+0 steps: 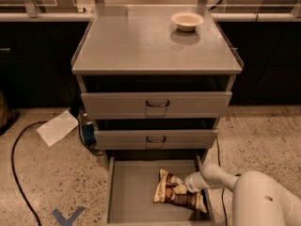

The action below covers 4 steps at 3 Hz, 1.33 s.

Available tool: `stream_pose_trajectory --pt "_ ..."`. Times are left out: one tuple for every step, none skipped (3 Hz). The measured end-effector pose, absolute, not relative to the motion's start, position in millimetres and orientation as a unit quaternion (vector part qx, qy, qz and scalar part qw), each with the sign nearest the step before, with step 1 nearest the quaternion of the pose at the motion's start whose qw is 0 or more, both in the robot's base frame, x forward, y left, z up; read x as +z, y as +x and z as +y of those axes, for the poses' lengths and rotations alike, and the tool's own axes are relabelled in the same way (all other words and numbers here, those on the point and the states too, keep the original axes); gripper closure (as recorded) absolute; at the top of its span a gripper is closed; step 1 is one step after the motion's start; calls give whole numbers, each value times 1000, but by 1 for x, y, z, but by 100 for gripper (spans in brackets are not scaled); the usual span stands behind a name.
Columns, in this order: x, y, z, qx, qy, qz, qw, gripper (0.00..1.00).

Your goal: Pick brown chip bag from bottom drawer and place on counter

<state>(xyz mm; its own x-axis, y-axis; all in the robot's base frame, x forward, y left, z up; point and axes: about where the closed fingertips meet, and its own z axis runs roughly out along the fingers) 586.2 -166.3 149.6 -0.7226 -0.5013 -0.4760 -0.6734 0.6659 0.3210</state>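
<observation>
The brown chip bag (175, 194) lies on the floor of the open bottom drawer (131, 192), toward its right side. It has a dark brown middle and tan ends. My gripper (184, 186) reaches into the drawer from the right on a white arm and sits on the bag's right half. The counter (141, 41) is the flat grey top of the cabinet, above the two upper drawers.
A cream bowl (187, 20) stands on the counter's back right. Two grey drawer fronts (156, 105) with dark handles are partly pulled out above the bottom drawer. A white sheet (57, 127) and a black cable (16, 164) lie on the floor to the left.
</observation>
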Motion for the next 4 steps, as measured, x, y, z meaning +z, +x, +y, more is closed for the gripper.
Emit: stream_pose_trajectory --pt "233 603 -168 222 -328 887 236 100" --pt "318 595 -156 217 -345 868 284 100" --pt "382 551 -118 246 -386 842 286 100" --pt "437 510 -95 270 -405 831 268 100"
